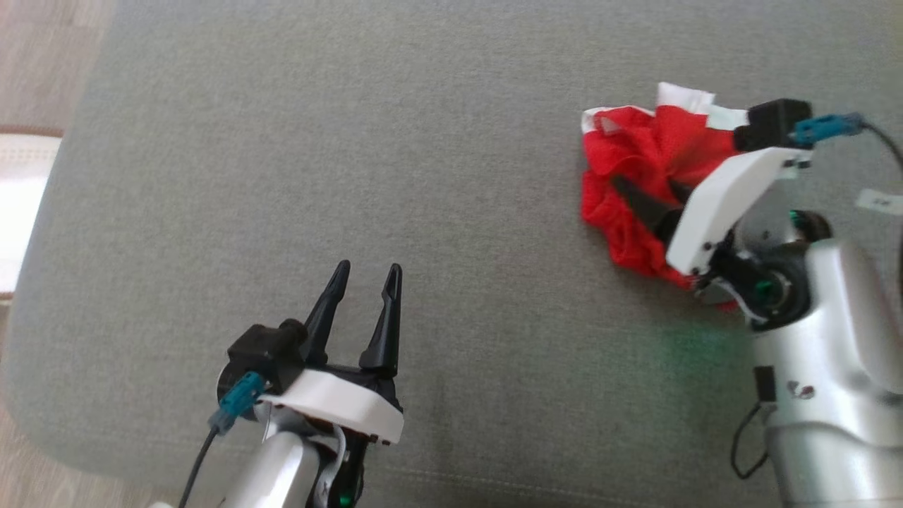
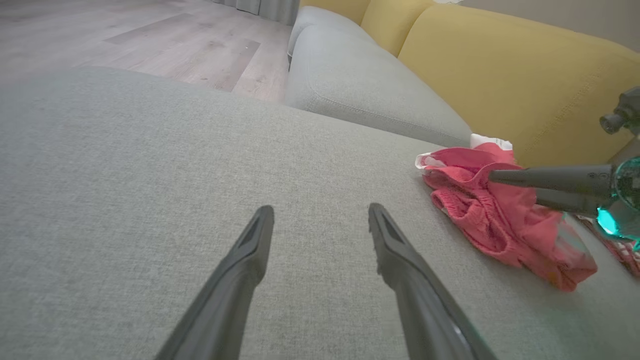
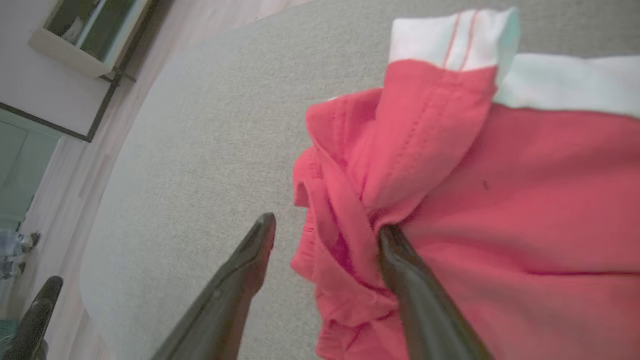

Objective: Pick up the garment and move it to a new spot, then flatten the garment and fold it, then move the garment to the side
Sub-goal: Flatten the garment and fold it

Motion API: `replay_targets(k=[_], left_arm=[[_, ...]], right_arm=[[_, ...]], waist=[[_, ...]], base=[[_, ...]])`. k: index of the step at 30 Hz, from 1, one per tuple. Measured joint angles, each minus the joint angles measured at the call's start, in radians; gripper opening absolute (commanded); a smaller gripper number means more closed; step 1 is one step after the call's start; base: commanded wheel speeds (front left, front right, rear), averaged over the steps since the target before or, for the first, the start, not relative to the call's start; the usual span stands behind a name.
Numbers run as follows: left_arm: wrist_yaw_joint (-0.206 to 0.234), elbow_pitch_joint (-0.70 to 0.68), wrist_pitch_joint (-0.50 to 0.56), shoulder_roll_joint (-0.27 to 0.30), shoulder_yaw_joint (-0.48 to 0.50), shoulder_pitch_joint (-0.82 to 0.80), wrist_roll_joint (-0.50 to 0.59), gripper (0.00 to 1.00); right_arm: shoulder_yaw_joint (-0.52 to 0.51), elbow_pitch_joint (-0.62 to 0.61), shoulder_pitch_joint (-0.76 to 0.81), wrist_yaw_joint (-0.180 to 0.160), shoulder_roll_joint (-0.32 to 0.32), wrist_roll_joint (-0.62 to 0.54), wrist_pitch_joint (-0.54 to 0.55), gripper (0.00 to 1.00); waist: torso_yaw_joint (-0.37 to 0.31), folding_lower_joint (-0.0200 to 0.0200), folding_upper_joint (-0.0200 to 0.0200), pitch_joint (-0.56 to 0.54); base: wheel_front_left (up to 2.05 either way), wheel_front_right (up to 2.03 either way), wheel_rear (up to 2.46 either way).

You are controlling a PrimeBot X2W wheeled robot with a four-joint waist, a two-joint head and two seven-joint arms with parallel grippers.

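A broad grey upholstered cushion point(image 1: 423, 141) lay before me. Beyond it I saw a wooden floor point(image 2: 125, 35), a second grey seat cushion point(image 2: 360, 90) and yellow backrests point(image 2: 500, 75). A pale rug point(image 1: 21, 190) lay off to my left.

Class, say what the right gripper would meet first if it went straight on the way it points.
Probably the garment: one finger is at its folds, the other over bare cushion.

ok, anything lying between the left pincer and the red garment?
No. Bare grey cushion runs from the left pincer to the crumpled red and white garment. The head view shows it, and the left wrist view too.
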Motion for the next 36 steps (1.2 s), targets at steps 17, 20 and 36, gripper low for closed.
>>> replay_targets(k=[17, 20, 36], left_arm=[[-0.001, 0.031, 0.000, 0.000, 0.042, 0.045, 0.002, 1.00], [-0.002, 0.031, 0.000, 0.000, 0.059, 0.060, 0.010, 1.00], [-0.051, 0.013, 0.000, 0.002, 0.181, 0.174, 0.101, 1.00]], right_arm=[[0.321, -0.034, 0.108, 0.000, 0.001, 0.193, -0.264, 1.00], [0.323, -0.066, 0.121, 0.000, -0.004, 0.116, -0.337, 1.00], [0.025, -0.090, 0.436, 0.000, -0.148, -0.275, -0.895, 1.00]], waist=[[-0.090, 0.0000, 0.0000, -0.095], [-0.104, 0.0000, 0.0000, -0.116], [-0.130, 0.0000, 0.0000, -0.230]], base=[[0.00, 0.00, 0.00], [0.00, 0.00, 0.00], [0.00, 0.00, 0.00]])
